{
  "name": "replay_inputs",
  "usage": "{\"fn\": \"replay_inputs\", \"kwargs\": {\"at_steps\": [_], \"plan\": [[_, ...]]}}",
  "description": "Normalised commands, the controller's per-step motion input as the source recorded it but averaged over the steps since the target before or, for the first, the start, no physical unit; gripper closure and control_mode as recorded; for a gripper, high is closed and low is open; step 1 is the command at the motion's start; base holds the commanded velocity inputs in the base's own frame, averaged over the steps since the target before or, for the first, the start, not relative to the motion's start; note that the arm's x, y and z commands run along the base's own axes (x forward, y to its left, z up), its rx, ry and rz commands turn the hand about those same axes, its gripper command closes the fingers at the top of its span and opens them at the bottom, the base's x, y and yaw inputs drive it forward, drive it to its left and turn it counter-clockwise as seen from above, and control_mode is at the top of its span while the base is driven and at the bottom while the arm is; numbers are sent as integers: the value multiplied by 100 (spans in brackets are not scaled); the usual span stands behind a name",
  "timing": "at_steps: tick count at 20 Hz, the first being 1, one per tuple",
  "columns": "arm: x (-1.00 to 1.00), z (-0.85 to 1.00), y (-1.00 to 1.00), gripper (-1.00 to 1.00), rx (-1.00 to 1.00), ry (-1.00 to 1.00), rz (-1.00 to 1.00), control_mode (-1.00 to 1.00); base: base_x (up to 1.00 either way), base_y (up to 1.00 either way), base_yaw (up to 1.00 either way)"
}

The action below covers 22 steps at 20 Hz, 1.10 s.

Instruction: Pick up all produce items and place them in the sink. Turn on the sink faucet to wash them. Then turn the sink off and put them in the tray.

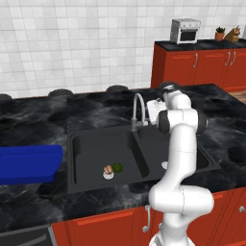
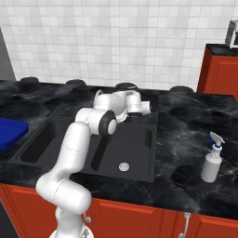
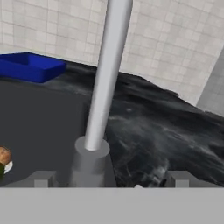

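White unlabelled spray bottle [image 2: 212,162]

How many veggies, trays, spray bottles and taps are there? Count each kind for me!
Produce items: 2, a tan-brown piece and a dark green ball, both in the left basin of the sink
Blue tray: 1
Spray bottle: 1
Faucet: 1
Total: 5

You get no readable text, labels, brands or numbers anywhere; the spray bottle [image 2: 212,162] and the toaster oven [image 1: 185,30] show nothing legible at this size.
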Motion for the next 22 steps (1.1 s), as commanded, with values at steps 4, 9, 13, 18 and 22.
{"fn": "replay_inputs", "kwargs": {"at_steps": [4, 9, 13, 18, 22], "plan": [[-27, 13, -3, -100, -4, -9, 0, -100, 0, 0, 0], [-46, 10, -9, -100, -3, -9, 0, -100, 0, 0, 0], [-52, 13, -4, -100, -5, -11, 0, -100, 0, 0, 0], [-55, 22, -1, -100, -7, -16, 0, -100, 0, 0, 0], [-64, 29, 0, -100, -9, -21, 0, -100, 0, 0, 0]]}}
